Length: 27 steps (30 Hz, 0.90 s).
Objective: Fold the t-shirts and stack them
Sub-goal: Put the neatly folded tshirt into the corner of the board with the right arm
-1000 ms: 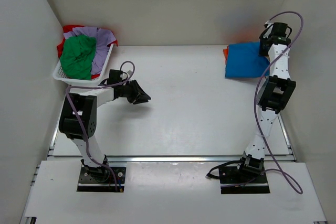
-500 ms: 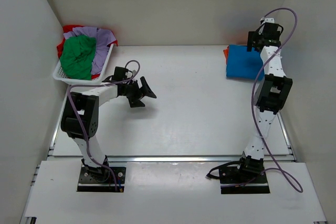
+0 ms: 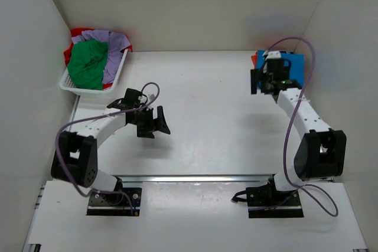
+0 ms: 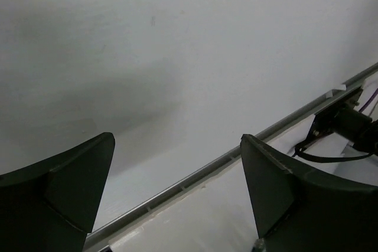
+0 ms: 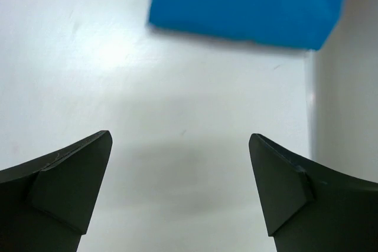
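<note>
Bright, even overhead light — soft shadows, slight glare, wrist views mildly blurred near the edges.

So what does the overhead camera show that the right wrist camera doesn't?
Only overhead: the basket with the green t-shirt, lavender t-shirt and red t-shirt, the left gripper, and an orange t-shirt peeking out beside the blue t-shirt. Only the wrist: a close view of the open right gripper from behind its fingers. Both: the blue t-shirt and the white table.
</note>
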Each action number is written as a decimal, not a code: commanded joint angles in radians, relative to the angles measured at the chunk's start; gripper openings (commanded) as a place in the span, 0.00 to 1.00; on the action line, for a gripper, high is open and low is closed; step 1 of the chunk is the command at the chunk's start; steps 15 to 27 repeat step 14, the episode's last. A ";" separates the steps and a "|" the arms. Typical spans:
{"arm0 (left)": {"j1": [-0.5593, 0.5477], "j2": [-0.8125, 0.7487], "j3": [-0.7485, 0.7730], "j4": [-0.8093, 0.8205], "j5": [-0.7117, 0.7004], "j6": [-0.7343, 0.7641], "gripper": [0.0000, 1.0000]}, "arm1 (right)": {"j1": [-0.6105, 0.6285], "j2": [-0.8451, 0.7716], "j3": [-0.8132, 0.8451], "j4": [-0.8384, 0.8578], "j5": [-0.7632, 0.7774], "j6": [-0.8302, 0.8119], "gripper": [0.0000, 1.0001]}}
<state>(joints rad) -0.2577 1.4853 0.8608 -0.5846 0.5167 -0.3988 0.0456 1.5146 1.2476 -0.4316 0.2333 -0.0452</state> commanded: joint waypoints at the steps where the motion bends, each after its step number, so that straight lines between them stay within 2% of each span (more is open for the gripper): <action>1: -0.002 -0.108 -0.031 -0.061 -0.089 0.089 0.98 | 0.091 -0.080 -0.149 -0.004 0.100 0.013 0.99; 5: 0.057 -0.200 -0.065 -0.072 -0.063 0.147 0.99 | 0.160 -0.240 -0.312 -0.033 0.087 0.042 0.99; 10: 0.089 -0.313 -0.066 -0.028 0.003 0.257 0.99 | 0.172 -0.431 -0.483 -0.071 0.057 0.094 0.99; 14: 0.098 -0.411 -0.150 0.075 0.008 0.172 0.99 | 0.175 -0.530 -0.543 -0.108 0.064 0.081 0.99; 27: 0.098 -0.411 -0.150 0.075 0.008 0.172 0.99 | 0.175 -0.530 -0.543 -0.108 0.064 0.081 0.99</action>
